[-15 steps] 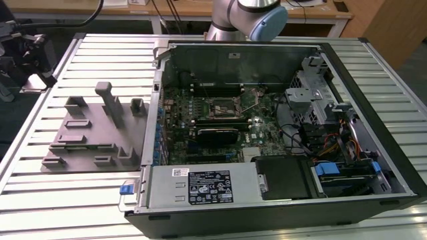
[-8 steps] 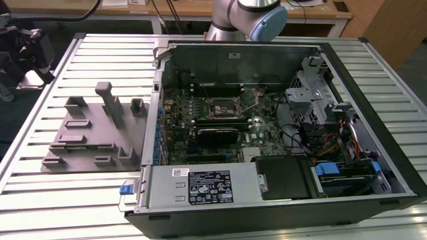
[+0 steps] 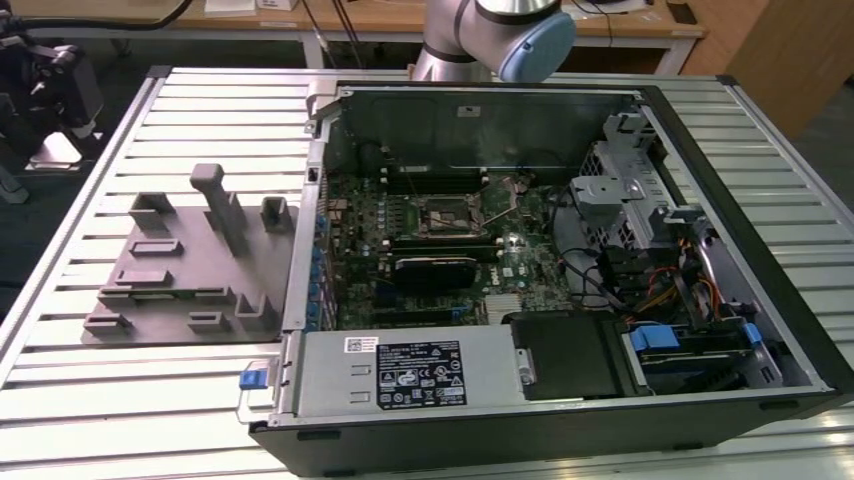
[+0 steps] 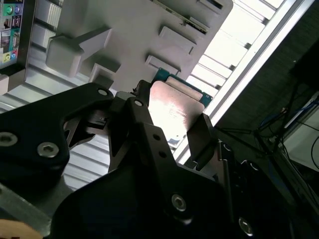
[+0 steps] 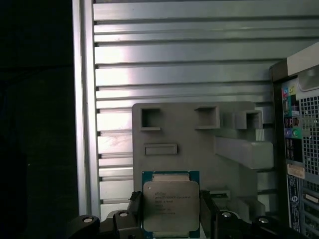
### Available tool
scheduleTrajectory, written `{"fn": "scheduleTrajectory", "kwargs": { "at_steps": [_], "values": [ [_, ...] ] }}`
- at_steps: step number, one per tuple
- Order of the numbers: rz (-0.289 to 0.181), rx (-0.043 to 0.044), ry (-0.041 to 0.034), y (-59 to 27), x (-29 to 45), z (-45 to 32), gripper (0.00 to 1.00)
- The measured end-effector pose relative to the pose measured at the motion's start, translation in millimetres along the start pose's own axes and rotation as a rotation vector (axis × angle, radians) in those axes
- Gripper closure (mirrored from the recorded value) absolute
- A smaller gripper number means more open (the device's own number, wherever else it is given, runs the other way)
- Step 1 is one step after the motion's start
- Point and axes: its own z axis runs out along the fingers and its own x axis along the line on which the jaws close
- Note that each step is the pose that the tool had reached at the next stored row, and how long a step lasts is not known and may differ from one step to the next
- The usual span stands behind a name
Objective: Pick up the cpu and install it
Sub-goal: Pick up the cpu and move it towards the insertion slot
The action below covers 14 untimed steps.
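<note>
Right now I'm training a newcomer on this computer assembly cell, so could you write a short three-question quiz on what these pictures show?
1. True or false: in the first wrist view, the end effector grips the chip.
2. In the exterior view, what lies on the table at the exterior view's left of the computer case? A) a grey moulded tray B) a keyboard C) a toolbox
3. Fill in: the case's side is ____, so the circuit board shows.
Key: 1 true; 2 A; 3 open.
</note>
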Motion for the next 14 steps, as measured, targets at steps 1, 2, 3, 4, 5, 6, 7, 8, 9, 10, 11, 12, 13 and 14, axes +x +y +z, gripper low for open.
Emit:
{"fn": "scheduleTrajectory", "kwargs": {
  "at_steps": [1, 2, 3, 4, 5, 6, 7, 8, 9, 10, 11, 12, 13, 14],
  "values": [
    [0.000, 0.0000, 0.0000, 0.0, -0.1, -1.2, 0.46],
    [0.000, 0.0000, 0.0000, 0.1, -0.1, -2.4, 0.46],
    [0.000, 0.0000, 0.0000, 0.1, -0.1, -3.5, 0.46],
    [0.000, 0.0000, -0.0001, 0.2, -0.1, -3.8, 0.46],
    [0.000, -0.0001, -0.0002, 0.2, -0.1, -3.8, 0.46],
    [0.000, -0.0001, -0.0003, 0.2, -0.1, -3.8, 0.46],
    [0.000, 0.0000, -0.0001, 0.2, -0.1, -3.9, 0.46],
    [0.000, 0.0001, 0.0000, 0.2, -0.1, -4.0, 0.46],
    [0.000, 0.0001, 0.0000, 0.2, -0.1, -4.1, 0.46],
    [0.000, 0.0001, 0.0000, 0.2, -0.2, -4.1, 0.46],
    [0.000, 0.0002, 0.0002, 0.3, -0.6, -4.3, 0.46],
    [0.000, 0.0001, 0.0002, 0.3, -1.3, -4.2, 0.46],
    [0.000, 0.0002, 0.0001, 0.3, -2.0, -4.1, 0.46],
    [0.000, 0.0001, 0.0001, 0.3, -2.8, -4.1, 0.46]
  ]
}}
